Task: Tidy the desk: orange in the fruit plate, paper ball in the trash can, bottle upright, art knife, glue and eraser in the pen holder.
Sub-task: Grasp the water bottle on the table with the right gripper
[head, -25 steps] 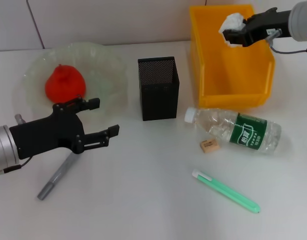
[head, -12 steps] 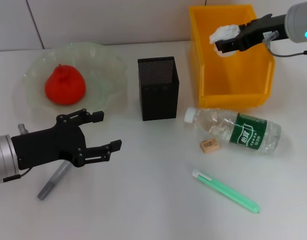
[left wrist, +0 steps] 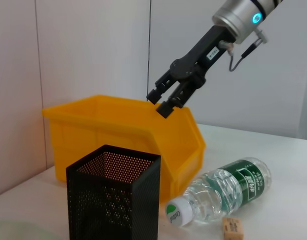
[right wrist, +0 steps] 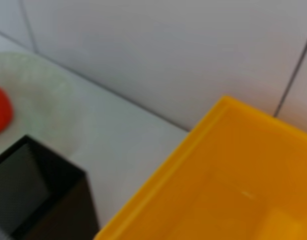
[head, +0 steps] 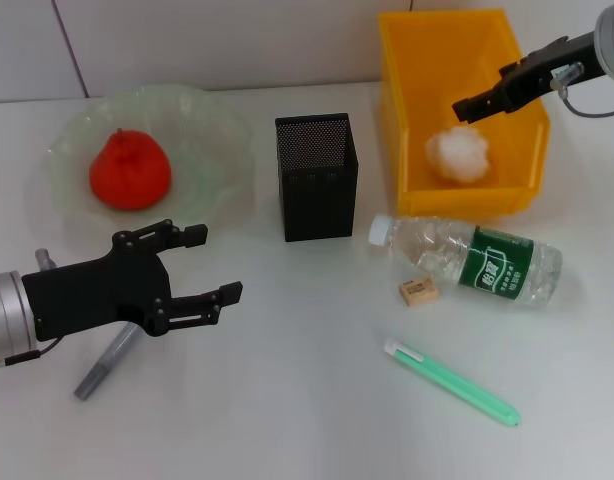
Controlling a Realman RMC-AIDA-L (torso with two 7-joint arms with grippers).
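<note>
The white paper ball (head: 457, 155) lies inside the yellow trash can (head: 417, 60). My right gripper (head: 475, 103) hangs open just above the ball, holding nothing; the left wrist view shows it (left wrist: 161, 102) over the bin's rim (left wrist: 118, 115). The orange (head: 129, 170) rests in the pale-green fruit plate (head: 222, 135). In front of the plate my left gripper (head: 212, 263) is open and empty, over a grey glue stick (head: 105, 362). The bottle (head: 472, 255) lies on its side, the tan eraser (head: 418, 290) beside it. A slim green art knife (head: 452, 382) lies nearer. The pen holder (head: 317, 175) stands mid-table.
A tiled wall runs close behind the plate and the bin. The bottle's cap (head: 381, 229) points toward the pen holder, a short gap from it. Open tabletop stretches between my left gripper and the green knife.
My right gripper opened and let go of the paper ball, which dropped into the trash can. The left gripper drew slightly nearer at first, then held still.
</note>
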